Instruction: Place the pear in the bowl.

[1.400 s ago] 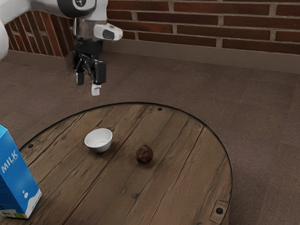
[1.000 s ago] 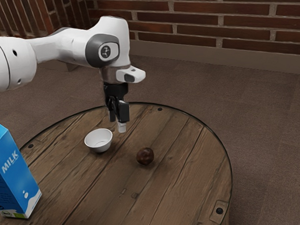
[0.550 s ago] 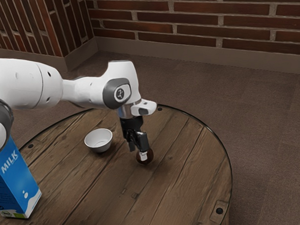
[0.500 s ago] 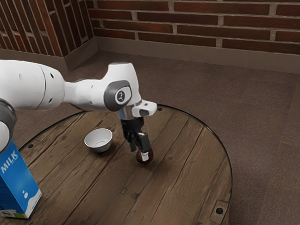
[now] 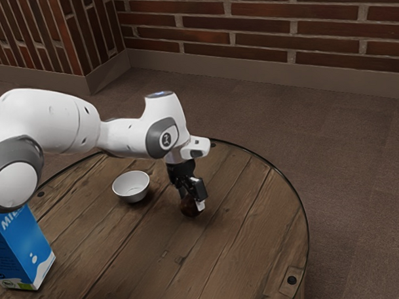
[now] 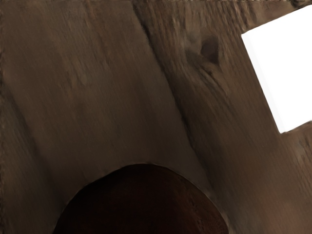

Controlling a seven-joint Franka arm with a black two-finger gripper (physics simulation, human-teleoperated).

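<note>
Gripper [image 5: 193, 203] down at the dark pear [image 5: 187, 208], fruit partly hidden, jaw opening and any hold unclear to me.

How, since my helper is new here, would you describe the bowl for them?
On the round wooden table, find the blue milk carton. Toward the exterior view's right comes the white bowl, before the dark pear; unlike either, it is open-topped.

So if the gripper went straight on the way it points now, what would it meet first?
Most likely the pear, right at the lower end of the down-pointing gripper. If it passed around the pear, the wooden tabletop would come next; depth there is unclear.
</note>
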